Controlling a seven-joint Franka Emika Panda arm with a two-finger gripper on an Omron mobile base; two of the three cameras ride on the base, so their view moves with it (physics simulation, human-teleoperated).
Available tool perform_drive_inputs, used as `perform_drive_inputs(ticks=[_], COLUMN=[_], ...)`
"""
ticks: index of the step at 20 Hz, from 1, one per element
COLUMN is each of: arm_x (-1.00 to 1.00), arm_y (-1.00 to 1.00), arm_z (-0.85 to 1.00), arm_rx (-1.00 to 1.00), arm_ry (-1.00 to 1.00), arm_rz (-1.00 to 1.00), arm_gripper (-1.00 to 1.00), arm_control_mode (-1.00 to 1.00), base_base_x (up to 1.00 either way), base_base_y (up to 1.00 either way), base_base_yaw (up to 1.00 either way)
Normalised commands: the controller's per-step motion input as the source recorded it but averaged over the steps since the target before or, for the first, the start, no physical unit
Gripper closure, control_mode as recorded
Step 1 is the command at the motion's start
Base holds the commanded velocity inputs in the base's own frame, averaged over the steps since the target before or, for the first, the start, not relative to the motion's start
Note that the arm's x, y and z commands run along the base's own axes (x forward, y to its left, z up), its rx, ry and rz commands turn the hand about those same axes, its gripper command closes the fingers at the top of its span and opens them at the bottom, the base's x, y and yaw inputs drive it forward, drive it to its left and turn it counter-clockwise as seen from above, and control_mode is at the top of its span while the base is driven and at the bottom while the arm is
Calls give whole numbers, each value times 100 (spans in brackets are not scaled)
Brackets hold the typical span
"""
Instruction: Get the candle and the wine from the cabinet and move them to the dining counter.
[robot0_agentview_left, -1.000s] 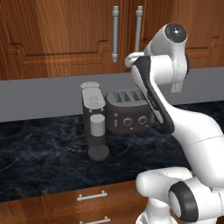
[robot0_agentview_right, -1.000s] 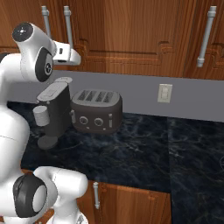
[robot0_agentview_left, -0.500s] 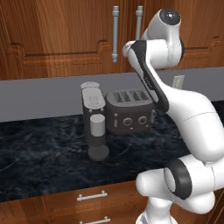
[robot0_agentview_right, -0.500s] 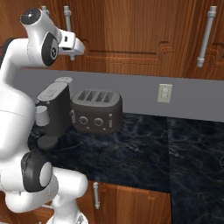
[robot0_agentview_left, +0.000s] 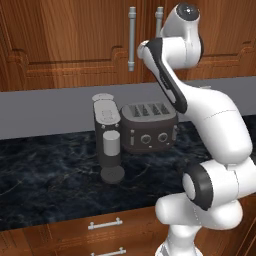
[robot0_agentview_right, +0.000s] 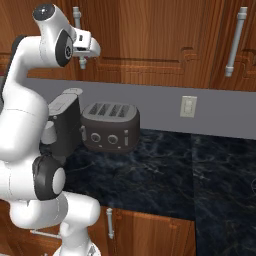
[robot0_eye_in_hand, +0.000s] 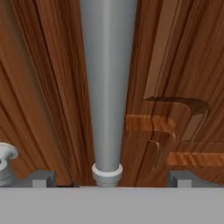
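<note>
The cabinet (robot0_agentview_left: 70, 45), reddish-brown wood with raised panelled doors and long grey bar handles (robot0_agentview_left: 132, 37), hangs closed on the wall above a black countertop (robot0_agentview_right: 165, 170) holding a toaster (robot0_agentview_left: 149, 126) and coffee machine (robot0_agentview_left: 108, 137). The gripper (robot0_eye_in_hand: 109, 177) sits raised at a handle, its two fingertips (robot0_eye_in_hand: 41, 177) spread wide either side of the bar.
</note>
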Motion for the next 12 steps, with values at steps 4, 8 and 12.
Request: perform_drive_inputs(ticks=[4,8,12], arm_x=[45,39,26], arm_y=[1,0,7], arm_z=[7,10,1], arm_rx=[1,0,3], arm_ry=[0,0,0], arm_rz=[0,0,0], arm_gripper=[-100,-100,-100], arm_control_mode=[-100,-100,-100], base_base_x=[0,0,0], base_base_y=[0,0,0], base_base_yaw=[0,0,0])
